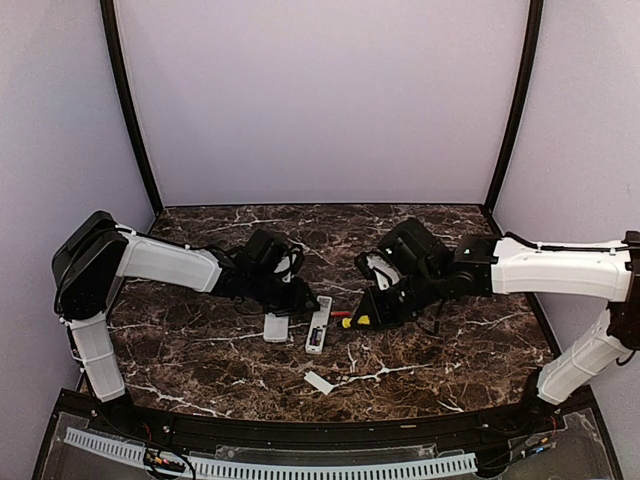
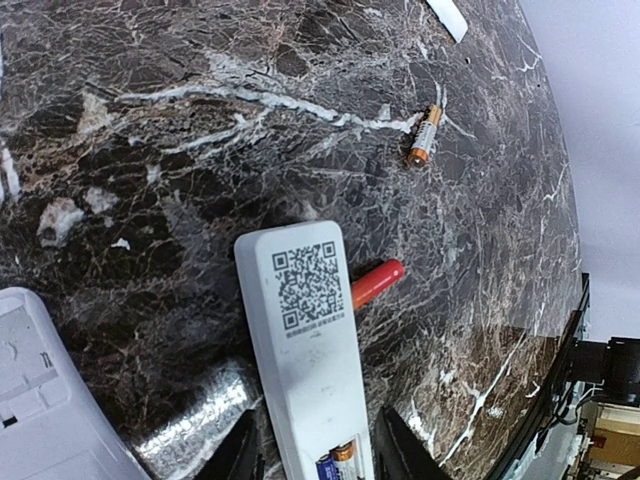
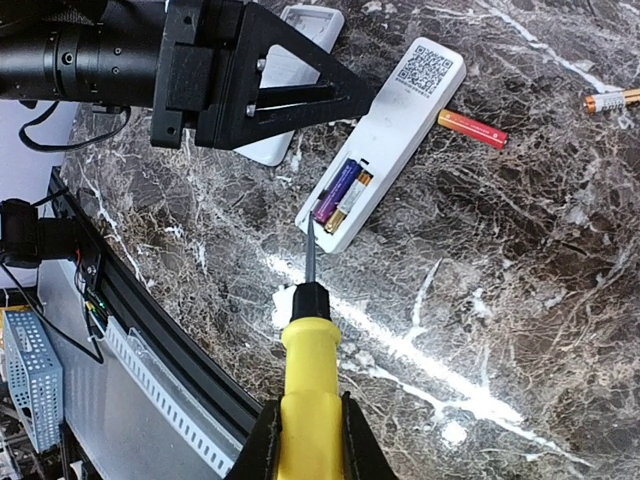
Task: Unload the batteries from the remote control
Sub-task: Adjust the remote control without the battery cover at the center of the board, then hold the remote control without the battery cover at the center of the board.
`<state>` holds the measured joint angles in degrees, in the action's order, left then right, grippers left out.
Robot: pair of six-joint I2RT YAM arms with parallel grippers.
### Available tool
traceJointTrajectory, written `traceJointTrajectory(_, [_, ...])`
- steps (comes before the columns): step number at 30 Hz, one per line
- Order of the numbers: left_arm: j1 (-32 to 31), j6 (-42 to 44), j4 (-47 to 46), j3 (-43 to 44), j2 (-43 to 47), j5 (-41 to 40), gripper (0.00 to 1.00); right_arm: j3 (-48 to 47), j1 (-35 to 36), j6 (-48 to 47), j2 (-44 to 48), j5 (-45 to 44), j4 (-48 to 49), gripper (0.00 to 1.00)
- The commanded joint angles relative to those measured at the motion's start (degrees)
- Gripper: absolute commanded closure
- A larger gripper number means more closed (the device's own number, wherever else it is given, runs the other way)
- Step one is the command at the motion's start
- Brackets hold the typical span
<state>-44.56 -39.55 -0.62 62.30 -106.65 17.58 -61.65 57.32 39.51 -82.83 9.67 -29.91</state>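
Note:
The white remote control (image 1: 318, 325) lies back up on the marble table, with two batteries (image 3: 342, 193) sitting in its open compartment. My left gripper (image 2: 320, 450) is open and straddles the remote's body. Its fingers (image 2: 400, 445) stand close to both sides, with thin dark gaps. My right gripper (image 3: 308, 420) is shut on the yellow screwdriver handle (image 3: 310, 390). The blade tip (image 3: 308, 225) rests at the near end of the compartment, beside the batteries. A red battery (image 2: 377, 283) lies against the remote's right side. A copper-coloured battery (image 2: 424, 135) lies loose farther off.
A second white remote-like shell (image 1: 275, 327) lies just left of the remote, under the left arm. A small flat white cover (image 1: 319, 382) lies nearer the front edge. A patch of light glares on the marble by the left finger. The black table rim (image 3: 150, 330) runs some way in front of the screwdriver.

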Motion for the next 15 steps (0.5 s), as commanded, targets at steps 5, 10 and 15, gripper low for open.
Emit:
traceJointTrajectory(5, [-0.3,0.6,-2.3,-1.3,0.8,2.0,0.64,-4.8,0.9,5.2,-4.3,4.0,-2.9,1.00])
traceJointTrajectory(10, [-0.4,1.4,-2.0,-0.7,-0.6,2.6,0.68,-6.9,1.0,8.5,-7.0,4.6,-4.2,1.00])
traceJointTrajectory(15, [-0.6,2.2,-1.5,-0.4,-1.0,2.4,0.72,-9.1,1.0,10.9,-10.0,5.2,-5.6,1.00])
